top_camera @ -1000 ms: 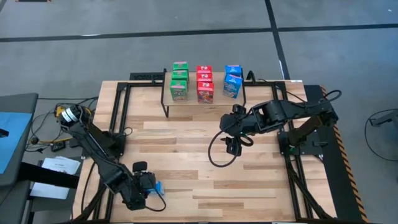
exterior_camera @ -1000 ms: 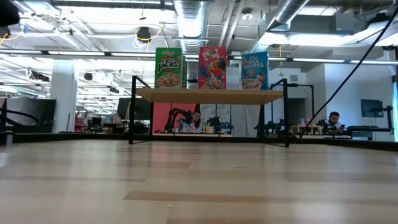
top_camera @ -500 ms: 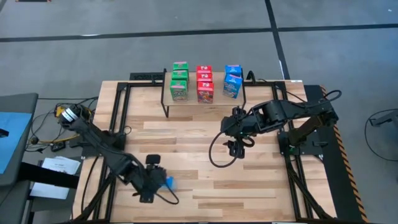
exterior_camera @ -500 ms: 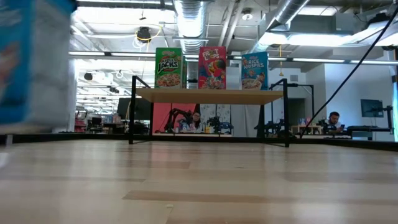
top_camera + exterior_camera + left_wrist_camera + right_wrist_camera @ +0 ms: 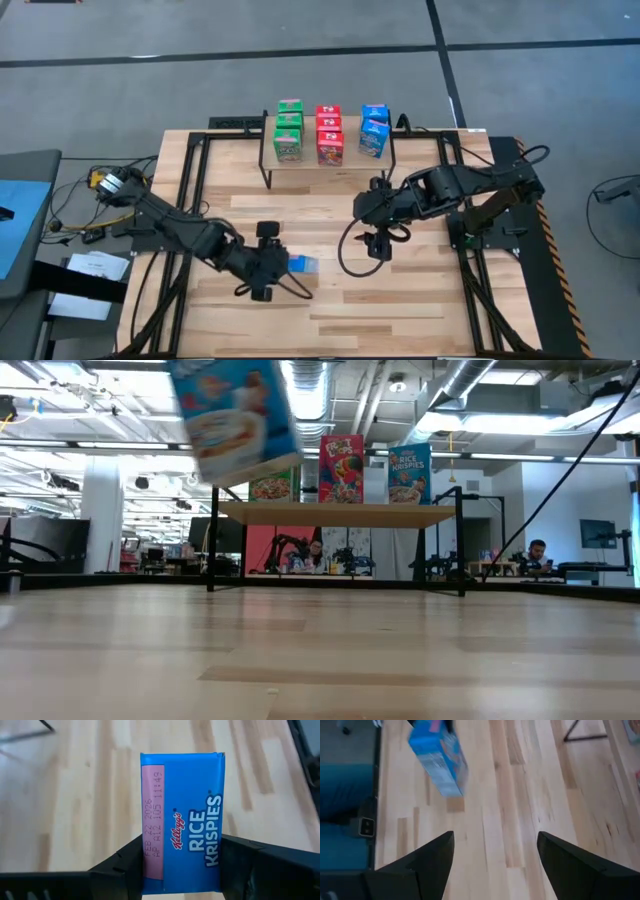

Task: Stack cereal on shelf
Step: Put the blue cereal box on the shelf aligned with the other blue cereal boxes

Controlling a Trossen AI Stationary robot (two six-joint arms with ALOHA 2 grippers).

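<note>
Our left gripper [image 5: 282, 262], jaws pinching the last blue cereal box [image 5: 301, 264], has swung from the tabletop's [image 5: 430, 300] near-left corner toward mid-table, where the right gripper [image 5: 378, 243] spreads its jaws wider, suggesting a handover toward the shelf [image 5: 330, 161] at the far edge.

The wooden surface [image 5: 330, 310] lies bare ahead of the left gripper's fingers [image 5: 125, 865], which are clamped on a blue Rice Krispies box [image 5: 301, 265] held above the boards. Farther ahead, the right gripper [image 5: 378, 243] hangs over the middle with its fingers [image 5: 427, 857] spread, standing to the right of that box. On the shelf, green, red and blue cereal boxes [image 5: 327, 135] fill three rows; room shows in front of the two blue ones.
</note>
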